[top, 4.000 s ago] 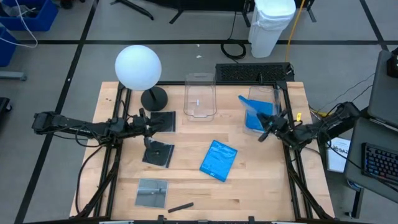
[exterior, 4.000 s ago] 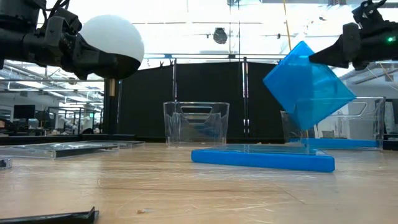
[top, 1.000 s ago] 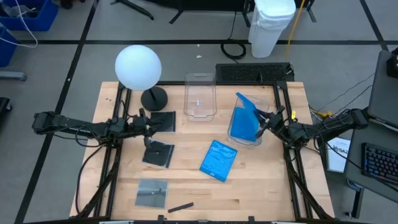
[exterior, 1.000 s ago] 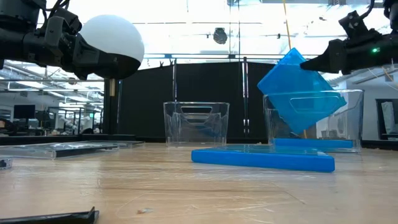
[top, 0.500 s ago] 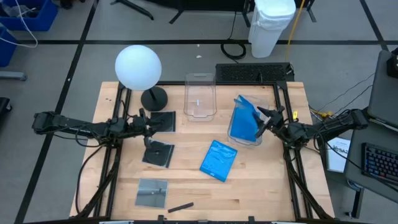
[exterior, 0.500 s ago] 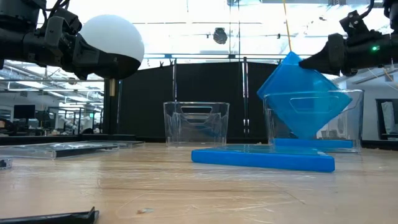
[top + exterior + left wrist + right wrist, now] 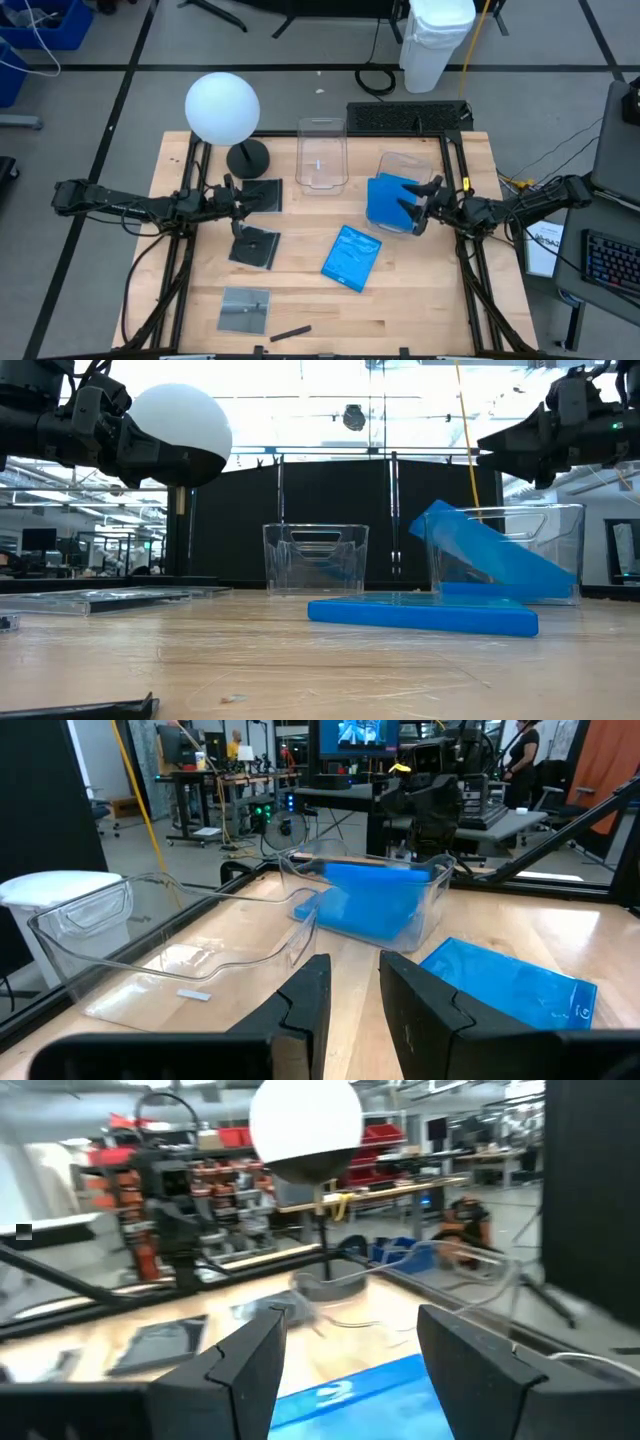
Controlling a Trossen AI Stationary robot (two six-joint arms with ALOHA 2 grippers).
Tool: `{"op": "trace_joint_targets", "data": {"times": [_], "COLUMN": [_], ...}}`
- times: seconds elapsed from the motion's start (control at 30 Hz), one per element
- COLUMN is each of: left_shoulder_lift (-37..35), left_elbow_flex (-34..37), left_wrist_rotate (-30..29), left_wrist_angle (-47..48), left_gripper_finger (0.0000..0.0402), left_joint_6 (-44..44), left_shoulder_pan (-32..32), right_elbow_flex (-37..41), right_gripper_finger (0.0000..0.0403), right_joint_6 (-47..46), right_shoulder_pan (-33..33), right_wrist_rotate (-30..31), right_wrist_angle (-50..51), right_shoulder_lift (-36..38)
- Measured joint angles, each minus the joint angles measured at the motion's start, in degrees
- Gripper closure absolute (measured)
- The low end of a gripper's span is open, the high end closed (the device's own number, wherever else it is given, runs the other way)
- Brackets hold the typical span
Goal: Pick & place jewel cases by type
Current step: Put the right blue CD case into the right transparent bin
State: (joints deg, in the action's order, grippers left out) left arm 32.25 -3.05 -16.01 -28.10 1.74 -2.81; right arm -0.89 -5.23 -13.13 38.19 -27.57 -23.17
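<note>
Sorted: two blue cases in right tub. Remaining: one blue case, three dark cases on tabletop. Right gripper spread, empty; left gripper aperture indeterminate.

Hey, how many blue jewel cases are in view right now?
3. One bright blue plastic jewel case lies flat mid-table. A second leans tilted inside the right clear plastic tub, and a third lies flat on that tub's floor beneath it.
</note>
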Motion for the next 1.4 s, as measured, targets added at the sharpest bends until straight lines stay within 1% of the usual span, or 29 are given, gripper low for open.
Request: {"op": "trace_joint_targets", "data": {"times": [0.17, 0.23, 0.43, 0.5, 0.57, 0.67, 0.73, 0.8, 0.87, 0.9, 1.0, 1.1, 1.23, 1.33, 1.4], "left_shoulder_lift": [0.0, 0.0, 0.0, 0.0, 0.0, 0.0, -0.02, 0.0, -0.02, 0.0, -0.01, 0.0, 0.0, 0.0, -0.02], "left_elbow_flex": [0.0, 0.0, 0.0, 0.0, 0.0, 0.0, 0.0, 0.0, 0.0, 0.0, 0.0, 0.0, 0.0, 0.0, 0.0], "left_wrist_rotate": [0.0, 0.0, -0.01, 0.0, -0.01, -0.02, 0.0, -0.02, -0.01, 0.0, 0.0, 0.0, 0.0, 0.0, -0.02], "left_wrist_angle": [0.01, 0.0, 0.01, 0.01, 0.02, 0.02, 0.01, -0.02, -0.02, 0.0, -0.09, -0.07, -0.04, -0.04, -0.05], "left_gripper_finger": [0.0305, 0.0305, 0.0305, 0.0305, 0.0304, 0.0305, 0.0305, 0.0305, 0.0305, 0.0305, 0.0305, 0.0305, 0.0305, 0.0305, 0.0305], "left_joint_6": [0.01, 0.02, 0.0, 0.0, 0.0, 0.0, 0.0, 0.0, 0.02, 0.0, 0.0, 0.02, 0.01, 0.0, 0.01], "left_shoulder_pan": [0.0, 0.0, 0.0, 0.0, 0.0, 0.0, 0.0, 0.0, -0.02, 0.0, 0.0, 0.0, -0.01, 0.0, -0.03], "right_elbow_flex": [0.0, 0.0, -0.09, -0.93, -2.68, -7.18, -11.57, -15.54, -18.92, -20.6, -26.4, -29.49, -31.78, -31.8, -31.85], "right_gripper_finger": [0.0187, 0.0186, 0.0196, 0.0203, 0.0213, 0.0243, 0.0277, 0.0324, 0.0376, 0.0389, 0.0397, 0.0401, 0.0402, 0.0402, 0.0403], "right_joint_6": [-1.64, -1.71, -1.63, -1.51, -1.33, -1.26, -1.82, -1.46, 1.08, 2.22, 2.8, 2.48, 1.12, -0.63, -1.47], "right_shoulder_pan": [-0.09, -0.08, -0.09, -0.09, -0.11, -0.11, -0.11, -0.09, -0.09, -0.11, 0.04, 0.33, 0.54, 0.8, 0.79], "right_wrist_rotate": [-1.24, -3.1, -12.95, -15.77, -16.07, -15.31, -13.27, -11.2, -11.29, -11.39, -11.31, -11.38, -11.66, -14.53, -14.81], "right_wrist_angle": [-0.87, -2.11, -9.51, -9.29, -6.6, 4.17, 9.02, 13.13, 17.46, 18.92, 23.87, 29.21, 30.71, 31.73, 31.62], "right_shoulder_lift": [-0.01, 0.0, -0.3, -0.9, -2.15, -5.73, -8.89, -12.85, -17.14, -19.08, -24.75, -30.64, -36.19, -39.24, -40.39]}}
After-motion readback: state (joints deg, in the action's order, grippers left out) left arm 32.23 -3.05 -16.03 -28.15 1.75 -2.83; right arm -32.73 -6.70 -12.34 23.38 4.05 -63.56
